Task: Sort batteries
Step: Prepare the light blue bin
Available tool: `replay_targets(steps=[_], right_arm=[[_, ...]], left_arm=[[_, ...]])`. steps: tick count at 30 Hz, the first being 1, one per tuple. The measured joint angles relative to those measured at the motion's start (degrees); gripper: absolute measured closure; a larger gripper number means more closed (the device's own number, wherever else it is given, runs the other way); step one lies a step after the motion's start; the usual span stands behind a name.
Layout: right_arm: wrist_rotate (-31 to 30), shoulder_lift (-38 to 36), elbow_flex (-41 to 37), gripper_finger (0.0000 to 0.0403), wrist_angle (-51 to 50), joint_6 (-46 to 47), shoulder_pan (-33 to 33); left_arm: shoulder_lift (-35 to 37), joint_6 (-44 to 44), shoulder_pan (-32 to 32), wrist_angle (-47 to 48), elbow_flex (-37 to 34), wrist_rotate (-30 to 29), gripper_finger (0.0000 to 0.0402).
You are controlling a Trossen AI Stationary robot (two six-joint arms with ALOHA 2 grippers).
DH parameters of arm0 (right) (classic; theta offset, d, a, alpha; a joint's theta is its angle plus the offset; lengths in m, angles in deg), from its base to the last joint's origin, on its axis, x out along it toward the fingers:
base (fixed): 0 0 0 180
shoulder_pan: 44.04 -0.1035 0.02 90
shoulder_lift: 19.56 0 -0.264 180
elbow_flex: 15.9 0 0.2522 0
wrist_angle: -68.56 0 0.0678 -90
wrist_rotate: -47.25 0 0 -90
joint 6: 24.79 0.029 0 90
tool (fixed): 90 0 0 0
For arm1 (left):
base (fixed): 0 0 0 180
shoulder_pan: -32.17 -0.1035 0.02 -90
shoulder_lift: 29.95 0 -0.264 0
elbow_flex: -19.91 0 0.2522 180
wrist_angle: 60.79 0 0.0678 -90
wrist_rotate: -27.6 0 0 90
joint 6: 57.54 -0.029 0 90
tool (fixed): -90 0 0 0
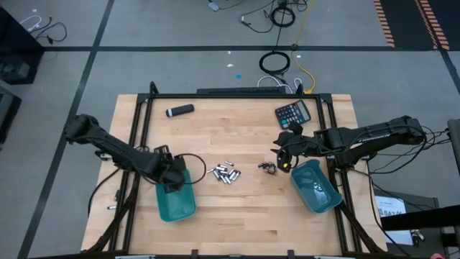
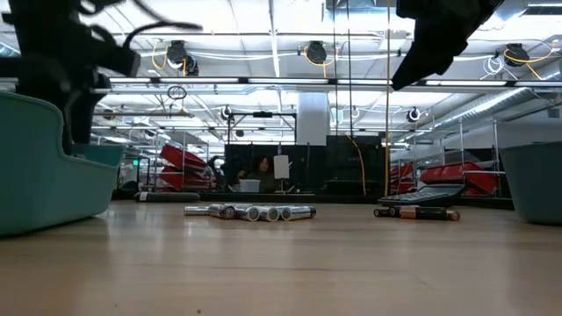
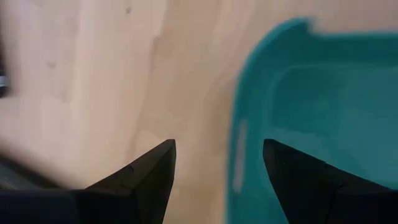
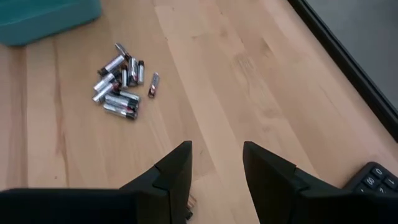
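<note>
The batteries [image 1: 223, 173] are seen in a small heap of silvery cylinders near the middle of the wooden worktop [image 1: 237, 129]. A few smaller dark ones [image 1: 268, 168] lie a little to the right of the heap — between it and the right teal bin [image 1: 316, 187]. In the low view the heap [image 2: 250, 211] is lined up on the wood, with the dark ones [image 2: 417, 212] off to one side.

The left end effector [image 1: 175, 181] is held over the far edge of the left teal bin [image 1: 176, 205]. Its fingers [image 3: 149, 171] are seen apart, with nothing between them.

The right end effector [image 1: 284, 160] is held just beside the right teal bin, close to the small dark batteries. Its fingers [image 4: 171, 171] are apart too, and nothing is gripped.

At the back of the worktop a black calculator [image 1: 292, 114] is found, and a black-and-grey marker-like cylinder [image 1: 180, 110] lies well apart from it.
</note>
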Motion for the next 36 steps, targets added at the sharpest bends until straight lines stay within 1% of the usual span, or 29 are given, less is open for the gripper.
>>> replay_targets(steps=[6,11,13,17,20,22,25,28,30,33,36], right_arm=[[-0.4,0.0,0.0,0.0268,-1.3,1.1,0.0],[-0.6,0.0,0.0,0.0268,-1.3,1.8,0.0],[-0.6,0.0,0.0,0.0268,-1.5,2.7,0.0],[-0.6,0.0,0.0,0.0268,-2.3,3.7,0.0],[-1.9,0.0,0.0,0.0268,-2.3,3.7,0.0],[-2.6,0.0,0.0,0.0268,-2.0,3.7,0.0],[-3.5,0.0,0.0,0.0268,-1.3,3.4,0.0],[-3.5,0.0,0.0,0.0268,-1.1,3.4,0.0],[-3.8,0.0,0.0,0.0268,-1.0,3.4,0.0],[-6.5,0.0,0.0,0.0268,-1.0,2.9,0.0],[-11.9,0.0,0.0,0.0268,-0.8,1.6,0.0]], left_arm=[[-6.6,-1.9,-0.1,2.5,-1.1,-5.3,0.0149],[-9.0,-4.6,-1.9,3.1,-2.7,-8.0,0.0149],[-8.7,-4.9,-2.1,2.7,-2.5,-7.7,0.0149],[-6.8,-4.7,-2.0,1.9,-1.9,-1.1,0.0149],[-6.4,-2.5,-2.0,2.1,-2.0,-1.0,0.0149],[-6.8,-1.8,-1.9,2.0,-2.0,-3.2,0.0149],[-7.8,-2.0,-2.2,2.9,-2.0,-8.5,0.0149],[-8.1,-3.4,-3.6,5.4,-2.1,-14.1,0.0149],[-8.1,-4.6,-5.1,5.9,-2.3,-16.4,0.0149],[-8.0,-4.7,-7.5,5.9,-2.3,-17.0,0.0149],[-8.0,-1.3,-9.0,7.9,-2.3,-19.4,0.0149]])
